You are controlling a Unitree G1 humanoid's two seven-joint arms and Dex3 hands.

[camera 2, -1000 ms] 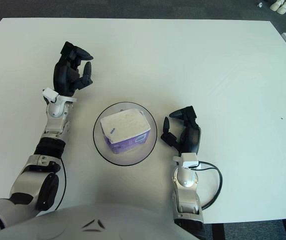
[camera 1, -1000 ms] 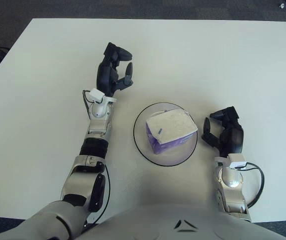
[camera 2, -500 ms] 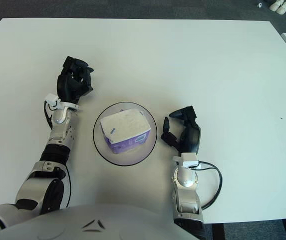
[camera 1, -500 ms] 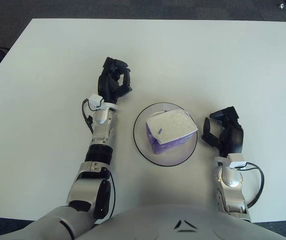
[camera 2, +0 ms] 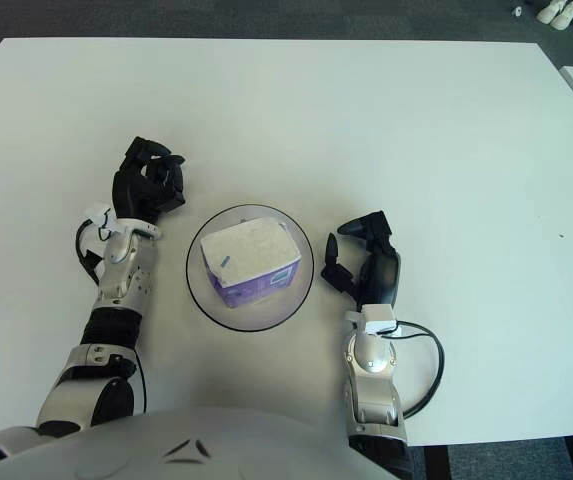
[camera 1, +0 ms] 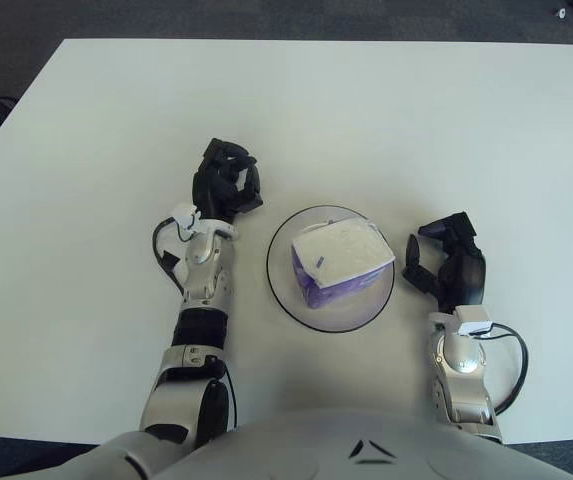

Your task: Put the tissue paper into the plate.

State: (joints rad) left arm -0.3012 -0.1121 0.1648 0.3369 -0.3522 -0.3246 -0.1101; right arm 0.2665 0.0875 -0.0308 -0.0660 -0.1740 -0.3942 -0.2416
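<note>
A broad, matte white rectangular worktop [camera 1: 386,120] fills nearly the whole view, with dark grey carpeted floor [camera 1: 266,15] showing beyond its far edge and at the near corners. Directly on the worktop, near the middle of its depth and about midway across, sits a round, shallow, clear glass plate [camera 1: 284,290]. Inside the plate lies a soft rectangular pack of tissue paper [camera 1: 338,262] with a white top and purple sides, turned at a slight angle.
</note>
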